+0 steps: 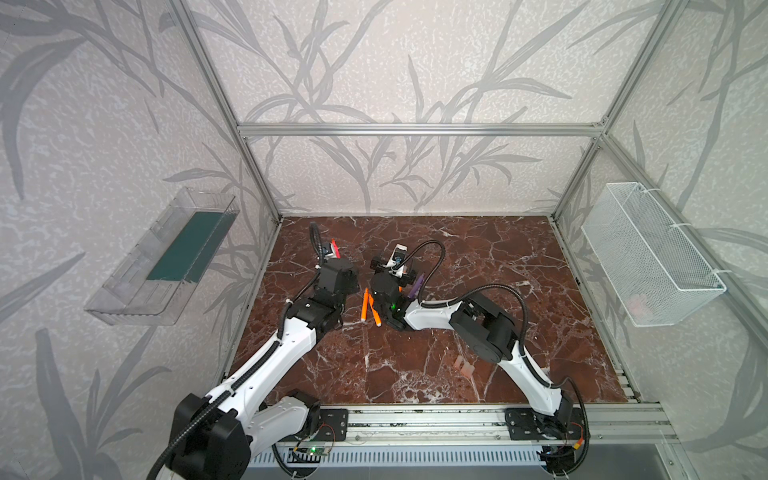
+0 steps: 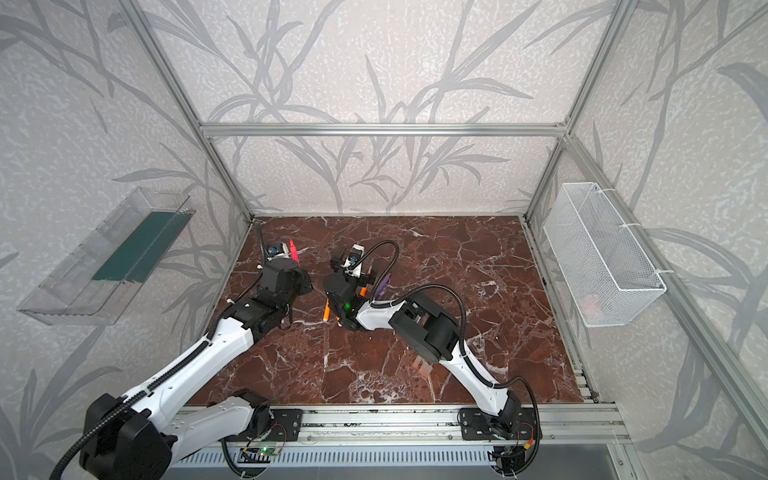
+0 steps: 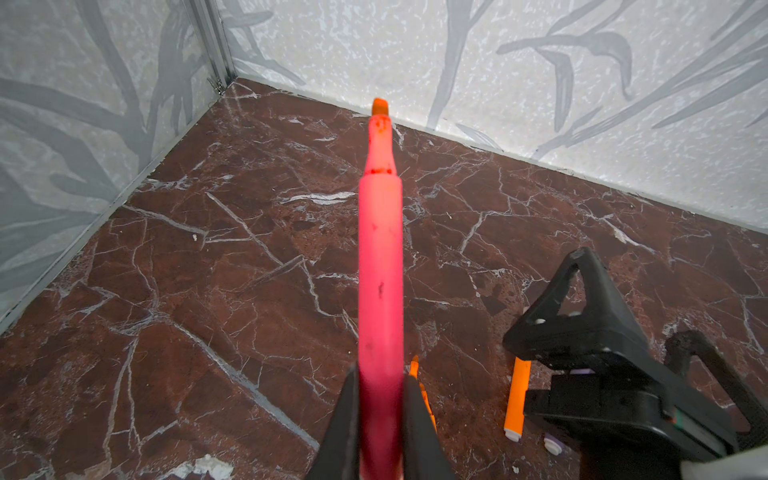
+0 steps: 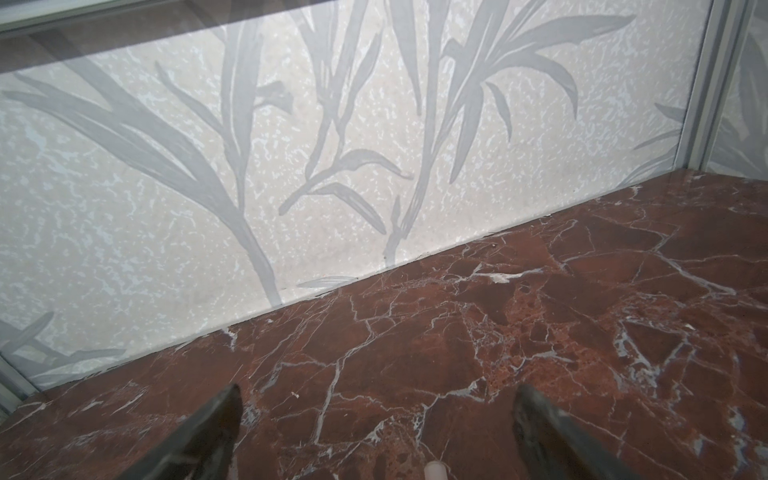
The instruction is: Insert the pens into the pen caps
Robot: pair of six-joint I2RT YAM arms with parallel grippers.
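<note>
Clamping a red pen (image 3: 380, 257), the left gripper (image 3: 380, 372) hangs just beside the right gripper (image 4: 379, 390), whose jaws gape wide and empty; two orange pens (image 1: 365, 305) lie near it, caps (image 1: 464, 366) well apart.

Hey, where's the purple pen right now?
In both top views the purple pen lies on the marble table near the middle. It sits just right of the right arm's wrist, which partly hides it, with the orange pens to the left.
</note>
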